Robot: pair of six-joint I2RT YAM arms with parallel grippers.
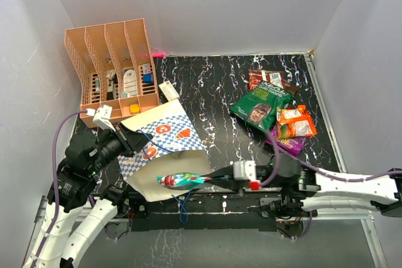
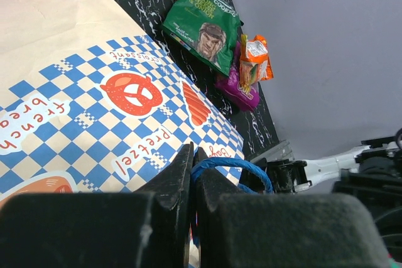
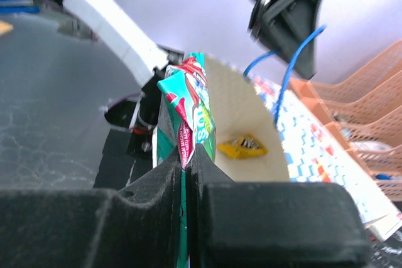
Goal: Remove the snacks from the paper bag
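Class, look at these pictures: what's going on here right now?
Two robot arms are emptying a checked paper bag lying on its side. The left jaws are shut on its blue cord handle; the right jaws are shut on a teal packet at the bag's mouth. A green packet, an orange packet and a purple packet lie on the table further right. A yellow packet shows inside the bag.

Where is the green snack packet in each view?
Top external: green snack packet right of centre, upper half.
Left wrist: top centre, beyond the paper bag.
Right wrist: not in it.
Shared landmark: the checked paper bag, seen in all three.
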